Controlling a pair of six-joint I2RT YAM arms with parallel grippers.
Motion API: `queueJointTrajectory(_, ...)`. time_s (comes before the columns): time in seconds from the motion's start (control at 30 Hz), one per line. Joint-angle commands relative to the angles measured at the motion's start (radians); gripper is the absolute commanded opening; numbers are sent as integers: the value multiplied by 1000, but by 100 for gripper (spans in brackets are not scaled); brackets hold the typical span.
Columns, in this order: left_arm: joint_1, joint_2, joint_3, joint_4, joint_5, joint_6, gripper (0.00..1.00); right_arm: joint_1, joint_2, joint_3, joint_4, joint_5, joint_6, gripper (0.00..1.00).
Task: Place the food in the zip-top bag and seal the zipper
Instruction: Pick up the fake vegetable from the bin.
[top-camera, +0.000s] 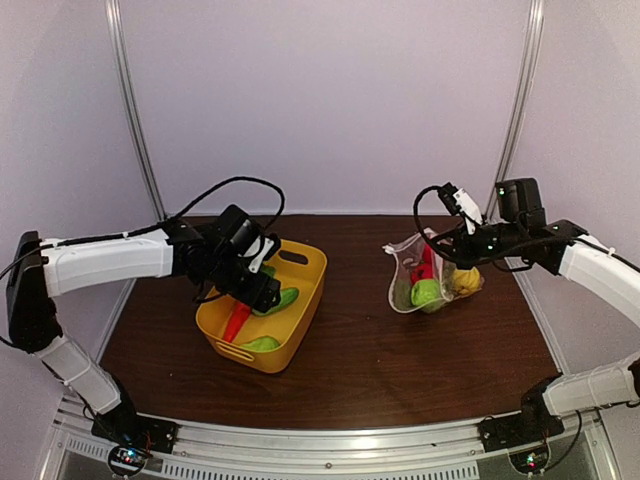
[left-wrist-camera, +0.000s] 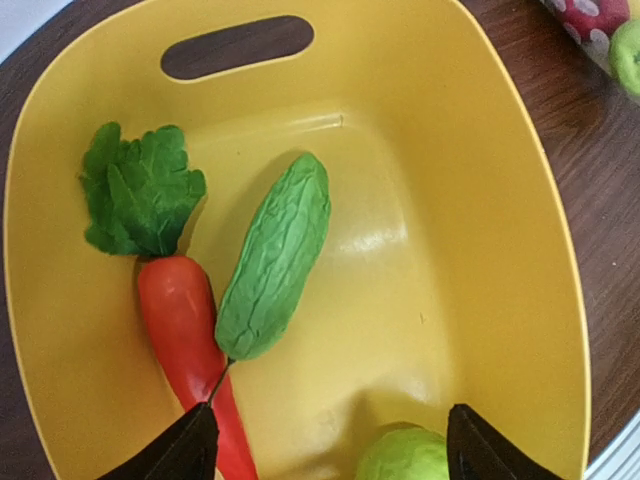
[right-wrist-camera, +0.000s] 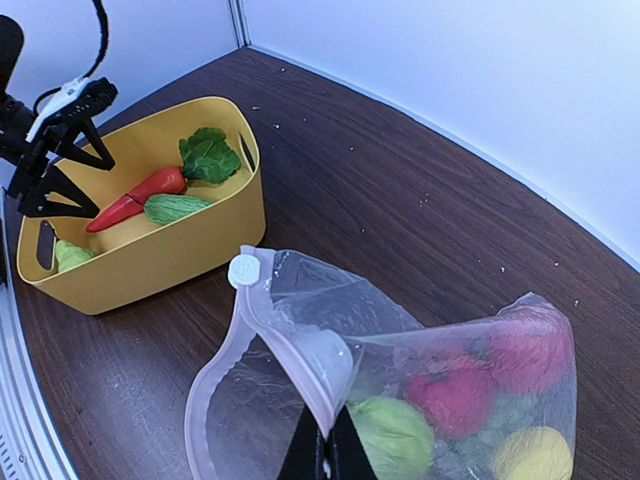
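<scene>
On the brown bench (top-camera: 380, 350) a yellow tub (top-camera: 300, 325) is sitting. The right jaws are pinching the rim of the dotted bag (right-wrist-camera: 300, 300), holding its mouth wide so food can drop in. The left jaws are hanging spread over the tub, probably aiming for the carrot (left-wrist-camera: 180, 320) or cucumber (left-wrist-camera: 275, 260) lying inside.

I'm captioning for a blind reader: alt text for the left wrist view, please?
The open left gripper hovers over a yellow tub holding a leafy carrot, a cucumber beside it, and a round green fruit.
</scene>
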Motion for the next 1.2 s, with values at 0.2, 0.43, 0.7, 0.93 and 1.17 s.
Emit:
queueJointTrajectory(0.2, 85, 289, 237, 15, 135, 325, 72, -8, -50, -42, 39, -38, 6, 0)
queueJointTrajectory(0.43, 119, 436, 345, -22, 180, 462, 63, -13, -51, -44, 39, -51, 8, 0)
queueJointTrajectory(0.7, 150, 514, 381, -45, 192, 491, 56, -19, -60, -54, 42, -55, 7, 0)
queueJointTrajectory(0.93, 151, 544, 385, -74, 205, 487, 39, -21, -56, -56, 42, -54, 7, 0)
queueJointTrajectory(1.17, 149, 450, 407, -148, 211, 419, 24, -25, -56, -58, 42, -49, 7, 0)
